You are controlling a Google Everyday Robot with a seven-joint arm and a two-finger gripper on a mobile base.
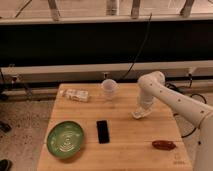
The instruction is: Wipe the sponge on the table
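Pale sponge (136,115), flat on wooden table (125,150) — gripper (143,108) atop

You have no text, label, brand or number to read here. The gripper (142,110) is down on the sponge (136,116), toward the right side of the table (125,150). The packet (76,95), well apart from the gripper on the far side of the cup (109,89), shows light and dark patches that may be print, but they are too blurred to read. The cup, near the gripper, and the phone (103,131), further off toward the front edge, show you no legible marks.
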